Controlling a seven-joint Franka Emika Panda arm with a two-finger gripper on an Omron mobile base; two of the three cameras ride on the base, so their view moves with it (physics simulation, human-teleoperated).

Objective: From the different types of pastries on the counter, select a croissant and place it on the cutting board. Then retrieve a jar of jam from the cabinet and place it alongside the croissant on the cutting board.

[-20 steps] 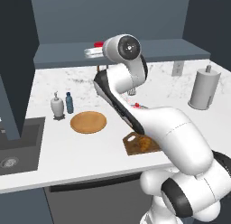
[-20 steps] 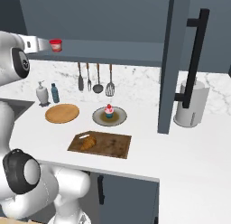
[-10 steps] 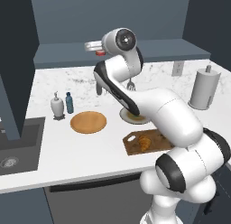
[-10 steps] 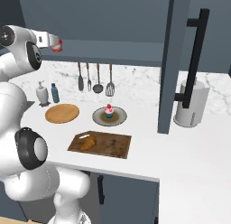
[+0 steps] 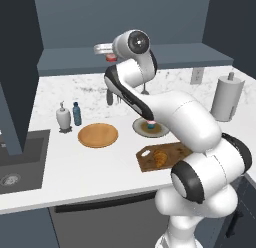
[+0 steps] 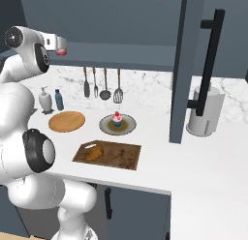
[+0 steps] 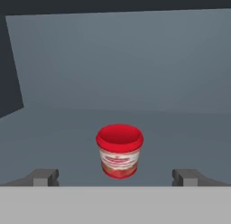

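Jar [image 7: 119,151] is seen upright on the cabinet [image 5: 150,57] shelf, red lid up, label band facing the hand camera, centred between the two fingertips [image 7: 43,177] and a little ahead of them. Claw [image 7: 115,178] is spread wide, nothing held; jaws stand well clear of the jar on both sides, so it is judged that the claw is lined up for a straight push forward before closing. In the right base view the claw [image 6: 57,42] is raised to shelf height with the jar [image 6: 61,52] just at its end; in the left base view the jar [image 5: 111,57] is partly hidden behind the hand.

Croissant [image 6: 94,151] is already laid on the board [image 6: 121,157], at the end near the corner hole, leaving most of the board bare, presumably so that the jar can be set beside it. First half of the task is judged done; jar fetch is the step in hand.

Cupcake [image 6: 116,118] is left on its dark plate [image 6: 127,128] behind the board, untouched as the wrong pastry. Round wooden plate [image 6: 67,121], blue bottle [image 6: 58,99] and soap dispenser [image 6: 45,99] are kept at the back of the bench [image 6: 203,161], off the path down to the board.

Risk: the jar is small and squat, so it could be tipped by an off-centre close.
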